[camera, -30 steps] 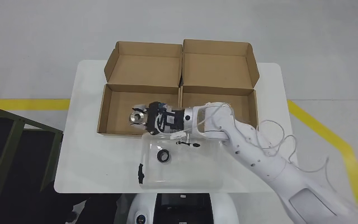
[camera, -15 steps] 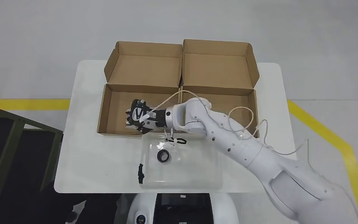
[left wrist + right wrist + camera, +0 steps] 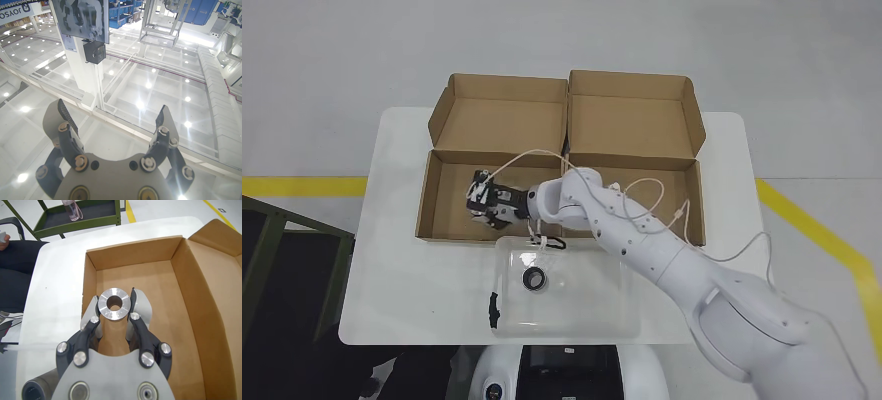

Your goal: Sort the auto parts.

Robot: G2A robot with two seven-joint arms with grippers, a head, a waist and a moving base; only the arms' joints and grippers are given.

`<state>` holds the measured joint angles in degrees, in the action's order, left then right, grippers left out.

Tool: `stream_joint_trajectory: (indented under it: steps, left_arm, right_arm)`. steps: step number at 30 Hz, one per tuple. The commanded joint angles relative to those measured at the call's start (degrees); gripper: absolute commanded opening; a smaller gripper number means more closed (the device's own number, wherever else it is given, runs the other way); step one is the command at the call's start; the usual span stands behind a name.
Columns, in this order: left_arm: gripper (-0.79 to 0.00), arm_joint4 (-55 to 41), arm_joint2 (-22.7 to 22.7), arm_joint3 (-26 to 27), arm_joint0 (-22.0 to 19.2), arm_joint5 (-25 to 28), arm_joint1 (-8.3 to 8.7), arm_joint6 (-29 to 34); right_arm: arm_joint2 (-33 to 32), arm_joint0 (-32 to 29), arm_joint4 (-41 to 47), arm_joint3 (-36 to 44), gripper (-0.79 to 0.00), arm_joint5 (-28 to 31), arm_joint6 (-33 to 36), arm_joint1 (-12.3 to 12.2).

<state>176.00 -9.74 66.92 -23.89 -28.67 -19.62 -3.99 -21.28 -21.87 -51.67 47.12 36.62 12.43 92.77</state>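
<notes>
White table lies under everything. Two open cardboard boxes sit side by side on it. The left box is directly below the right claw. The right box is just beside it, back along the side of the right arm. A clear plastic tray sits behind the right claw toward the robot, touching the near wall of the left box.

The right arm stretches across the tray's far edge over the left box. The right claw is above the box, near the wall on the tray's side, and clenched on a metal ring. The ring sits between the two fingertips, with pads pressed on opposite sides, flat face toward the wrist camera, and box floor showing through its hole. Can't tell if the ring touches the floor.

The left claw points up at the ceiling with its fingers spread wide and nothing between them.

A small black ring lies in the tray, behind the right claw and well apart from it. A black strip is at the tray's left edge.
</notes>
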Motion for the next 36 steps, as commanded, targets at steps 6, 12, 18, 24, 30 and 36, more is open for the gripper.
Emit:
stream_joint_trajectory:
  steps: [6,12,18,24,30,36]
  left_arm:
    - [0.000,0.00,0.00,0.00,0.00,0.00,0.00,0.00]
    - [0.000,0.00,0.00,0.00,0.00,0.00,0.00,0.00]
    - [0.000,0.00,0.00,0.00,0.00,0.00,0.00,0.00]
    - [0.000,0.00,0.00,0.00,0.00,0.00,0.00,0.00]
    - [0.000,0.00,0.00,0.00,0.00,0.00,0.00,0.00]
    - [0.000,0.00,0.00,0.00,0.00,0.00,0.00,0.00]
  right_arm:
    - [0.73,1.56,-1.41,-4.42,-0.785,-0.71,2.28,2.64]
    - [1.04,2.15,-2.05,-8.18,-0.785,-0.88,2.86,4.79]
    - [1.19,2.54,-3.05,-11.16,-0.785,-0.78,2.89,6.57]
    - [1.01,2.87,-4.18,-13.41,-0.446,-0.59,2.77,7.84]
    - [0.69,3.05,-5.18,-14.87,-0.296,-0.06,2.48,8.83]
    - [0.22,3.45,-6.99,-14.22,-0.237,0.50,0.78,9.38]
